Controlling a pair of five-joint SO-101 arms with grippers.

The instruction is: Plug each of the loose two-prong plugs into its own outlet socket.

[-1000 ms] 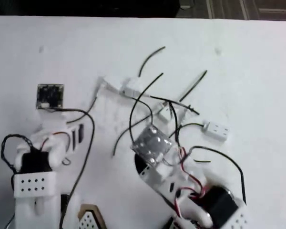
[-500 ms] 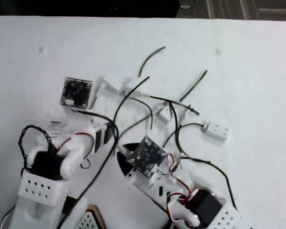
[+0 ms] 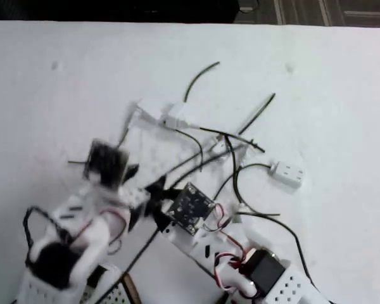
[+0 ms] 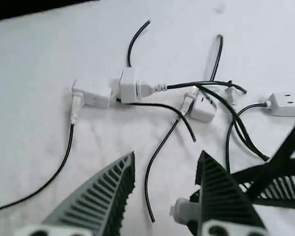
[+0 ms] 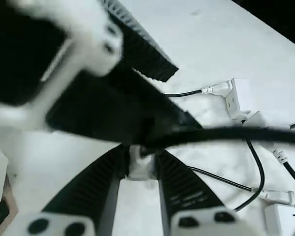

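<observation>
My right gripper (image 5: 140,169) is shut on a small white two-prong plug (image 5: 139,166); its black cord (image 5: 246,133) trails off to the side. In the high view that gripper (image 3: 159,194) sits low over the table's near middle. My left gripper (image 4: 164,184) is open, right beside it, and the held plug (image 4: 181,212) shows by one of its fingers (image 4: 221,194). Farther back lie two white outlet blocks (image 3: 151,109) (image 3: 175,118) close together, a small white socket (image 3: 220,147) and a white three-hole strip (image 3: 288,172).
Loose black cords (image 3: 196,79) cross the middle of the white table (image 3: 316,76) between the outlets. One free cord end (image 4: 150,196) lies under my left gripper. The two arms crowd the near edge; the far and right parts of the table are bare.
My left arm swung right and inward until its gripper met the right one. My right arm stayed about where it was, holding the plug.
</observation>
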